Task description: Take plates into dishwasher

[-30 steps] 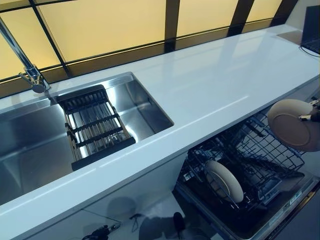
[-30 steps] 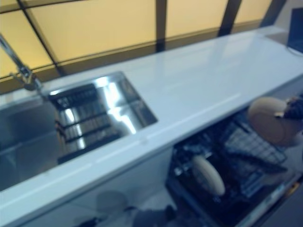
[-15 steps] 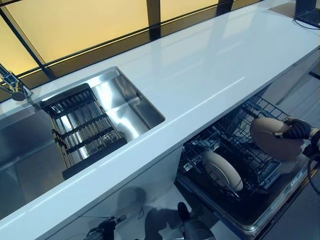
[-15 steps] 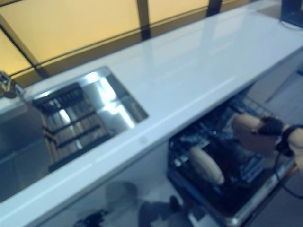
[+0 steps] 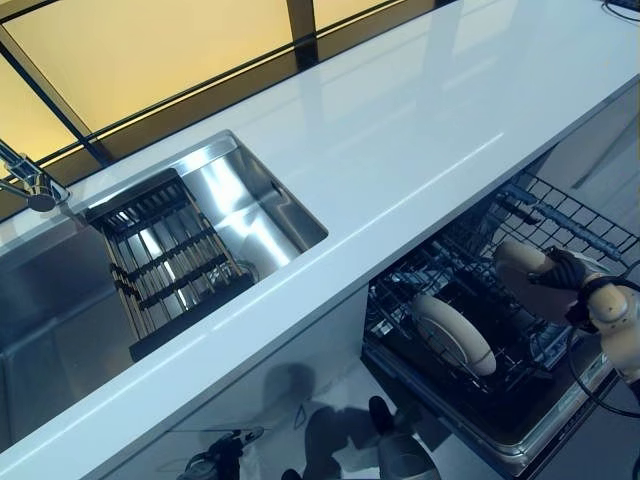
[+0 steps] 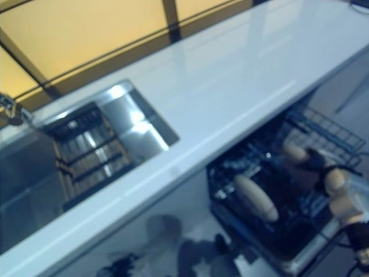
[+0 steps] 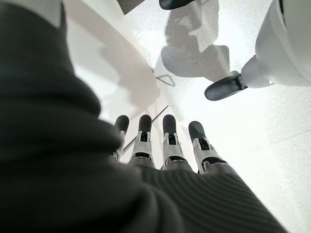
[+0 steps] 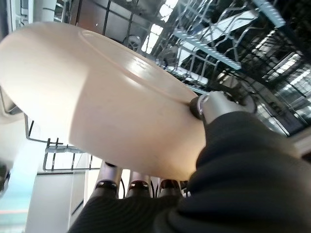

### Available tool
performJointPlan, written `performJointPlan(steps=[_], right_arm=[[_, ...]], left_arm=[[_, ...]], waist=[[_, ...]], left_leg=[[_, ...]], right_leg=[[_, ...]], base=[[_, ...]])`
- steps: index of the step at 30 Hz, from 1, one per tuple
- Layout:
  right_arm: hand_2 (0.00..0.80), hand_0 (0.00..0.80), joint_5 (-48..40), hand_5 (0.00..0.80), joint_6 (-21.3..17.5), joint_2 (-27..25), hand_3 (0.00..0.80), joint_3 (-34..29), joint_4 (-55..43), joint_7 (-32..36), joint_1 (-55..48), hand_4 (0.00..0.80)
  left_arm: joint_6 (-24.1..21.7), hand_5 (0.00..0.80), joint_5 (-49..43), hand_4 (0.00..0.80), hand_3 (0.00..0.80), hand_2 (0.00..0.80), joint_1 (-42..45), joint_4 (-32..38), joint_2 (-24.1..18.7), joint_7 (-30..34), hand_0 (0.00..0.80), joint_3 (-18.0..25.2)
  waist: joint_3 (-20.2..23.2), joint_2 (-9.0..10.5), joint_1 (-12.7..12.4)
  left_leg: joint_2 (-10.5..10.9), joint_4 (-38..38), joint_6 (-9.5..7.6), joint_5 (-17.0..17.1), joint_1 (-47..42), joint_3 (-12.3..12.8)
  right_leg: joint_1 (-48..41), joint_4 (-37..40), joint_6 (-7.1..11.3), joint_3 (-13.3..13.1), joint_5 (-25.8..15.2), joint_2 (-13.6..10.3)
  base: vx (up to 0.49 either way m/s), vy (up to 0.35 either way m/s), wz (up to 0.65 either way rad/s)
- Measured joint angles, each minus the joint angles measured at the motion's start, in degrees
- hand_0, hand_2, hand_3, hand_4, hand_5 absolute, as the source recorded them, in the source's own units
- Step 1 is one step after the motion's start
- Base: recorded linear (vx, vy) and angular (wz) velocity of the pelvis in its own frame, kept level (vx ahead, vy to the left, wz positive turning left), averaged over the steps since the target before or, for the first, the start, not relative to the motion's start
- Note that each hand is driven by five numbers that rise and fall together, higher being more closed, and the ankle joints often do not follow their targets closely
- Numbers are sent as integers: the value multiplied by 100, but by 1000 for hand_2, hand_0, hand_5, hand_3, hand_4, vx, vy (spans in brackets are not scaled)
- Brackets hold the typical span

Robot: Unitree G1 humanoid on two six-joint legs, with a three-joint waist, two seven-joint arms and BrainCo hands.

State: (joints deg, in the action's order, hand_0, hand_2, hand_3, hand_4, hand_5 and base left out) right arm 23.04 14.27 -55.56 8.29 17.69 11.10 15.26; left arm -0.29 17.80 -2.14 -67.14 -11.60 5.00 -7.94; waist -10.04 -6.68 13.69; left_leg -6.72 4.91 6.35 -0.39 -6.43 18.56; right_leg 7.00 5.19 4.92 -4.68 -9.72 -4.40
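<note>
Two cream plates are seen, both at the open dishwasher rack [image 5: 560, 215] that is pulled out below the front edge of a long white counter [image 5: 400, 150]. One plate [image 5: 455, 333] is stood on edge among the wire tines in the left part of the rack. The other plate [image 5: 522, 275] is held tilted over the rack's right part, to the right of the standing plate and apart from it, with open wire grid left behind it toward the counter.

One right hand [image 5: 562, 278] is reached in from the lower right. In the right wrist view the held plate [image 8: 97, 102] is pinched: the thumb [image 8: 214, 104] is pressed on one face and dark fingertips [image 8: 138, 187] are curled under the opposite rim. Whether the plate's lower edge touches the wires cannot be told.

One left hand [image 7: 165, 145] is shown in its wrist view, with straight fingers held side by side over a pale floor [image 7: 272, 136] and nothing grasped.

The counter is bare but for a dark device at its far right end. One steel sink [image 5: 60, 300] is set into its left end, with one black slatted drain rack [image 5: 175, 260] laid across the basin and one tap [image 5: 30, 180] at the back edge. Amber window panes [image 5: 150, 40] are run behind the counter.
</note>
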Motion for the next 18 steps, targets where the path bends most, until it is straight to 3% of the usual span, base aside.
performJointPlan(steps=[5,18], right_arm=[[800,800,128,800,110,344,800,218,129,-204,56,800],[800,800,322,800,89,538,800,724,1106,-691,410,800]], left_arm=[[27,0,3,0,0,0,-39,98,66,2,0,-63],[109,0,4,0,0,0,-55,103,60,6,0,-213]], waist=[[-24,-66,-94],[-9,-159,-371]], left_leg=[[-4,-1,-6,5,-2,-77],[7,-4,-46,33,24,-256]], right_leg=[[-33,1,-4,63,2,-16],[-87,2,-9,217,10,-85]], base=[[-9,7,6],[-10,-3,5]])
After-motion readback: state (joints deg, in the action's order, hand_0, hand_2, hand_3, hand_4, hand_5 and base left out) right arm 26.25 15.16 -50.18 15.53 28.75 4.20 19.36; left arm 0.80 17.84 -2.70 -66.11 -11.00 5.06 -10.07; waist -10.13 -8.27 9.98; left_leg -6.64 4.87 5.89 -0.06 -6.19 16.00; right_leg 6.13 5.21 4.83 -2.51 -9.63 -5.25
